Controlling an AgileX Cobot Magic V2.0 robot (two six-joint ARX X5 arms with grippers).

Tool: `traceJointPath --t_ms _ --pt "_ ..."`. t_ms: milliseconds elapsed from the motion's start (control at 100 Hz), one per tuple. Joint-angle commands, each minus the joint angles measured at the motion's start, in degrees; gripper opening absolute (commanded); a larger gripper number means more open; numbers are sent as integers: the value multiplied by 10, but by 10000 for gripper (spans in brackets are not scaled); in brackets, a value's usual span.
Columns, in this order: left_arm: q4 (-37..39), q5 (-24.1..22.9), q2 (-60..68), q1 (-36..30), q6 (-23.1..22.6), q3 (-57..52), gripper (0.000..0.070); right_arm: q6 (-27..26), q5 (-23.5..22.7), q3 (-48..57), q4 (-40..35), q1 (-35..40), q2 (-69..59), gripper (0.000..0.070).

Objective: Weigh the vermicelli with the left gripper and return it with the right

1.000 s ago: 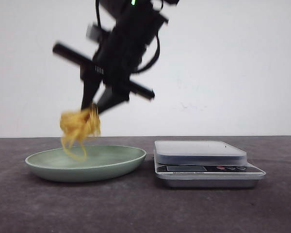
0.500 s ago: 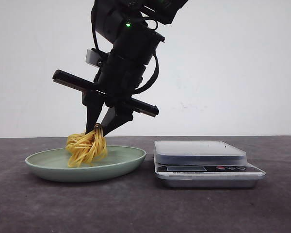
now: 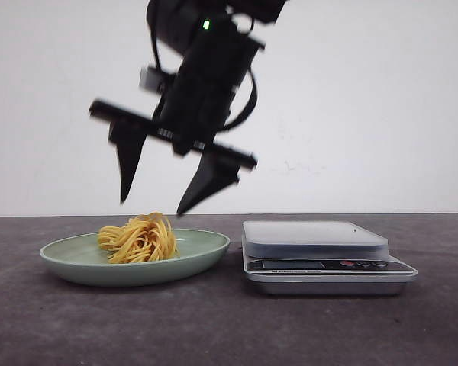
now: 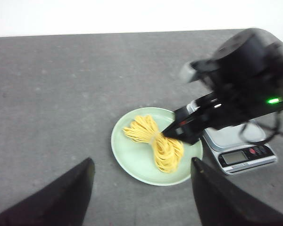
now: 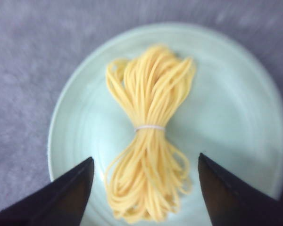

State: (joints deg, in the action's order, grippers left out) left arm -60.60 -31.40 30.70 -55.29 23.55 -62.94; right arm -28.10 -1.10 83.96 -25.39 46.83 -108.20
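- The right gripper (image 3: 153, 206) hangs just above the plate (image 3: 206, 250), fingers spread wide and holding nothing; there is clear air between its tips and the noodles (image 3: 140, 239).
- The noodle bundle, tied at its middle by a thin band, lies loose on the plate, which suggests the return step is done.
- The scale (image 3: 314, 238) stands just beside the plate with nothing on its platform.
- The left gripper (image 4: 141, 162) is also spread and empty, held well back from the plate, probably to leave room for the right arm.
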Motion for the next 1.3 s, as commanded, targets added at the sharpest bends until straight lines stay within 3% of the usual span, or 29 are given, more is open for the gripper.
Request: traceJointPath --t_ms 0,250,490,820,1070,1290 --pt "6 -6 3 -6 -1 -5 395 35 22 13 -8 4 27 438" --pt "6 -8 3 -6 -1 -5 394 81 92 13 -83 2 163 438" --pt "6 -8 3 -6 -2 -5 394 120 181 13 -205 15 312 438" --pt "6 -8 3 -6 -2 -5 394 120 259 11 -359 56 496 438" --pt "7 -9 3 -6 -1 -5 394 87 311 -25 -377 141 606 438" --pt "24 -14 3 -6 -4 -5 394 56 376 -141 -366 212 699 438"
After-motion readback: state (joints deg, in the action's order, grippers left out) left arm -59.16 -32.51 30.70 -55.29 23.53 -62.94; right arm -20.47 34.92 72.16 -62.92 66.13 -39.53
